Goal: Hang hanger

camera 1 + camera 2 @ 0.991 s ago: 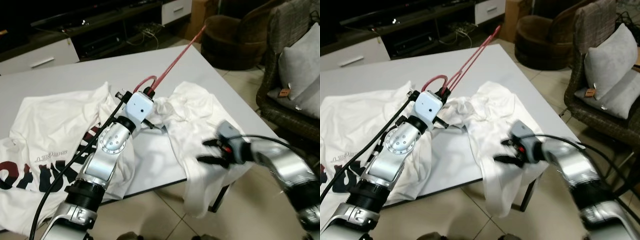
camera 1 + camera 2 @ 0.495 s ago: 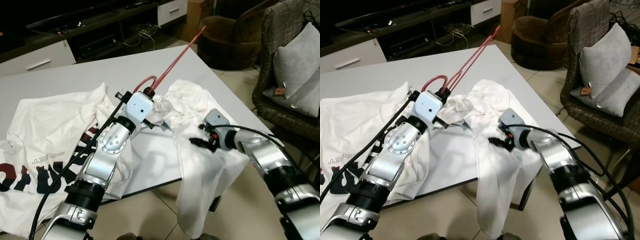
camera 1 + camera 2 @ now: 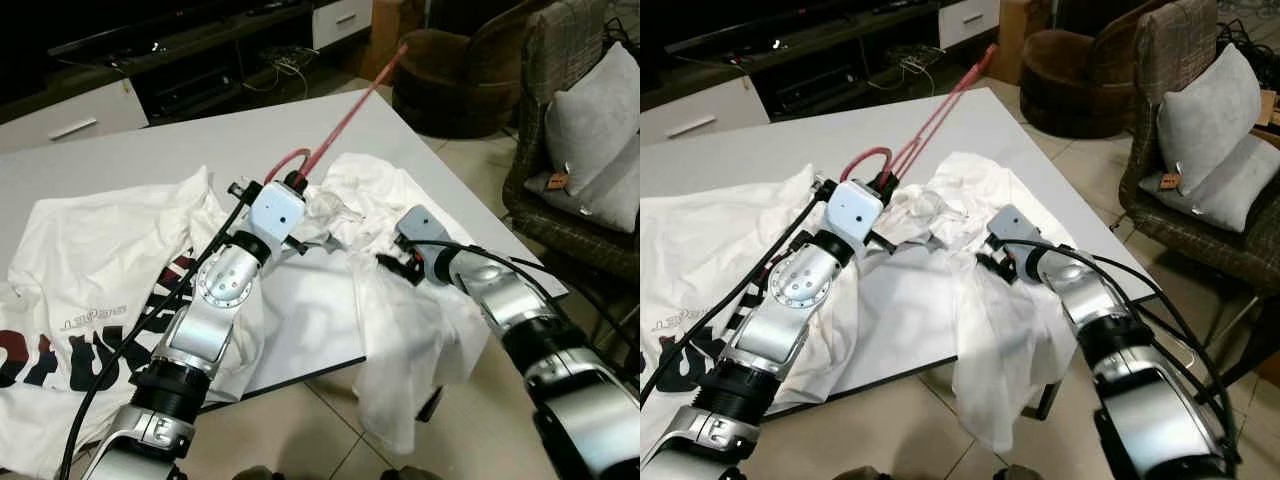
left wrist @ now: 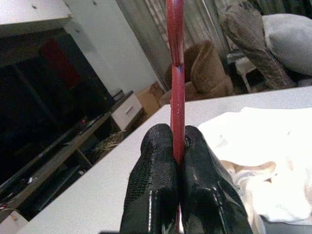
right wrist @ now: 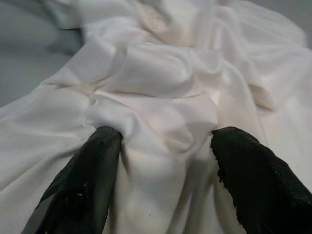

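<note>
Two black fingers (image 4: 151, 185) of the left gripper (image 4: 176, 161) are clenching the red hanger (image 3: 345, 110), pressing on its thin bar from both sides; the hanger is reaching from that grip out over the far corner of the grey tabletop (image 3: 190, 155), its far end lifting above the surface; the right gripper (image 5: 163, 141) is standing released, its fingers (image 5: 83, 190) spread apart and pushing into the bunched folds of the white shirt (image 5: 156, 92), cloth bulging between them; whether they are pinching any of it, I cannot tell; that shirt (image 3: 410, 330) is lying crumpled near the right edge of the tabletop, one part spilling over the edge toward the tiled floor (image 3: 330, 440); just beside the left arm a second white shirt with dark red lettering (image 3: 90, 270) is spreading flat; beyond, a brown armchair (image 3: 450, 70) and a grey cushion (image 3: 595, 140) on a wicker chair are standing well apart from the tabletop.
</note>
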Motion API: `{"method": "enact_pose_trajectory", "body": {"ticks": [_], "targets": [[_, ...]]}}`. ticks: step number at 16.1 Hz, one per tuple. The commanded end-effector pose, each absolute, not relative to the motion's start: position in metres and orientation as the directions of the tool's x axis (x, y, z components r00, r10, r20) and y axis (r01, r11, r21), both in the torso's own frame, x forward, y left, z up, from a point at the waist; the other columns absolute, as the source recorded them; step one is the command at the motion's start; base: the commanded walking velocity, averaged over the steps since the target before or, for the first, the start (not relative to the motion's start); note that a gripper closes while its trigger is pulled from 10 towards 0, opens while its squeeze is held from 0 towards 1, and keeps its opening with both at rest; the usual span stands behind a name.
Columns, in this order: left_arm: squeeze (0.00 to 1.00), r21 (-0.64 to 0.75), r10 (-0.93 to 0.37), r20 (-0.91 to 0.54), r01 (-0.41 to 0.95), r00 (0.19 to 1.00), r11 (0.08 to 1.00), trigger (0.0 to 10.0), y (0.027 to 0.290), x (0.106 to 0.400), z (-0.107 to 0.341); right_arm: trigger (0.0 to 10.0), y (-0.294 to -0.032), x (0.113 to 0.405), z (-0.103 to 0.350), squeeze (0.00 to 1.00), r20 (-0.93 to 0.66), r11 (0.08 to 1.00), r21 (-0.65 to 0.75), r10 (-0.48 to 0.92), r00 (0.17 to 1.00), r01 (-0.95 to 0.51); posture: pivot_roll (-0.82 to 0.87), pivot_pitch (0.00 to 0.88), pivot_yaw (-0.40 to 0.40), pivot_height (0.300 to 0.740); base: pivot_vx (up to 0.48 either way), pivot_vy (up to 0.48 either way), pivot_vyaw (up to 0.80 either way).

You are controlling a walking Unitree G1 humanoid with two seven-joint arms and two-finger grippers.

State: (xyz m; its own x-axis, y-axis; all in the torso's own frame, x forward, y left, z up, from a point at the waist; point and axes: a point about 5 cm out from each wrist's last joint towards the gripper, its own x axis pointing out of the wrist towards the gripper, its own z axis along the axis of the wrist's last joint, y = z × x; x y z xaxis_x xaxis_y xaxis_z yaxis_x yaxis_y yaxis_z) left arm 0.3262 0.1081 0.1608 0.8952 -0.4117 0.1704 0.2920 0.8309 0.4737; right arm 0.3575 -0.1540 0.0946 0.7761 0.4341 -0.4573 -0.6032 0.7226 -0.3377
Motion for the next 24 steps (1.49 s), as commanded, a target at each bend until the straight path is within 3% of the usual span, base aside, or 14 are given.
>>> {"method": "enact_pose_trajectory", "body": {"ticks": [1, 3, 6, 11, 16, 20, 24], "targets": [[0.00, 0.477, -0.389, 0.245, 0.239, 0.888, 0.846, 10.0, 0.111, 0.328, 0.177, 10.0, -0.153, 0.366, 0.105, 0.00, -0.399, 0.755, -0.373, 0.395, 0.827, -0.540, -0.04, 0.000, 0.075, 0.736, 0.000, 0.000, 0.00], [0.00, 0.472, -0.377, 0.264, 0.222, 0.888, 0.853, 10.0, 0.112, 0.328, 0.180, 10.0, -0.153, 0.373, 0.112, 0.00, -0.329, 0.795, -0.391, 0.349, 0.877, -0.463, -0.04, 0.000, 0.072, 0.736, 0.000, 0.000, 0.00], [0.00, 0.472, -0.378, 0.260, 0.225, 0.888, 0.853, 10.0, 0.111, 0.327, 0.178, 10.0, -0.151, 0.372, 0.112, 0.00, -0.331, 0.788, -0.372, 0.382, 0.863, -0.491, -0.04, 0.000, 0.067, 0.736, 0.000, 0.000, 0.00], [0.00, 0.469, -0.387, 0.244, 0.241, 0.889, 0.850, 10.0, 0.109, 0.325, 0.173, 10.0, -0.162, 0.359, 0.133, 0.00, -0.302, 0.691, -0.221, 0.623, 0.722, -0.688, -0.05, 0.000, 0.067, 0.736, 0.000, 0.000, 0.00], [0.00, 0.471, -0.412, 0.231, 0.270, 0.881, 0.840, 10.0, 0.104, 0.326, 0.171, 10.0, -0.189, 0.341, 0.159, 0.00, -0.292, 0.621, -0.208, 0.698, 0.654, -0.756, -0.08, 0.000, 0.078, 0.736, 0.000, 0.000, 0.00], [0.00, 0.471, -0.425, 0.223, 0.284, 0.877, 0.835, 10.0, 0.101, 0.326, 0.170, 10.0, -0.206, 0.310, 0.167, 0.00, -0.307, 0.502, -0.117, 0.803, 0.512, -0.857, -0.08, 0.000, 0.080, 0.736, 0.000, 0.000, 0.00], [0.00, 0.473, -0.431, 0.215, 0.292, 0.876, 0.831, 10.0, 0.101, 0.326, 0.168, 10.0, -0.202, 0.281, 0.163, 0.00, -0.311, 0.374, -0.010, 0.880, 0.358, -0.927, -0.08, 0.000, 0.082, 0.736, 0.000, 0.000, 0.00]]}}
